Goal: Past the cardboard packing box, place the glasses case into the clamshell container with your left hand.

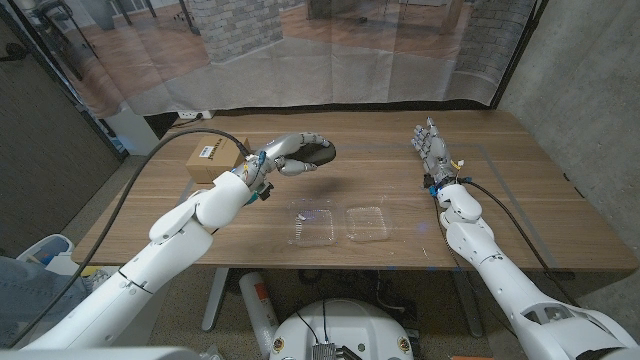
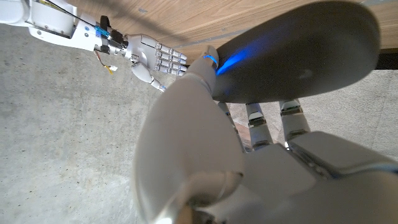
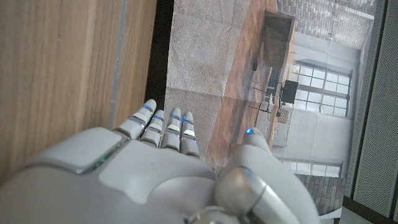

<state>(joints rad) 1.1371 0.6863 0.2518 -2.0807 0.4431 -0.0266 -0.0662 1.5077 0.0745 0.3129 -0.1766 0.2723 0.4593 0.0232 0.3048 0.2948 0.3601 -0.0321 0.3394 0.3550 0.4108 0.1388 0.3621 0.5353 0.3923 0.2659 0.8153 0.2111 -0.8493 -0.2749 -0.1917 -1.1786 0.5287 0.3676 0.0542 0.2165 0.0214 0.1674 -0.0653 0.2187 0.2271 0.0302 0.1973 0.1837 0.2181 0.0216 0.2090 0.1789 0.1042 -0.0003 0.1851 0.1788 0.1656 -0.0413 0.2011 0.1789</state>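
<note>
My left hand (image 1: 288, 155) holds the dark grey glasses case (image 1: 312, 155) in the air above the table, to the right of the cardboard packing box (image 1: 213, 160). In the left wrist view the glasses case (image 2: 298, 56) lies across my fingers (image 2: 264, 121). The clear clamshell container (image 1: 338, 223) lies open on the table, nearer the front edge than the case. My right hand (image 1: 432, 146) stands at the right of the table, fingers straight and apart, holding nothing; the same right hand (image 2: 152, 58) shows in the left wrist view.
The wooden table (image 1: 520, 190) has a black cable (image 1: 175, 145) running over its left side toward the box. A printed backdrop (image 1: 330, 60) hangs behind the far edge. A concrete wall (image 1: 590, 90) stands at the right.
</note>
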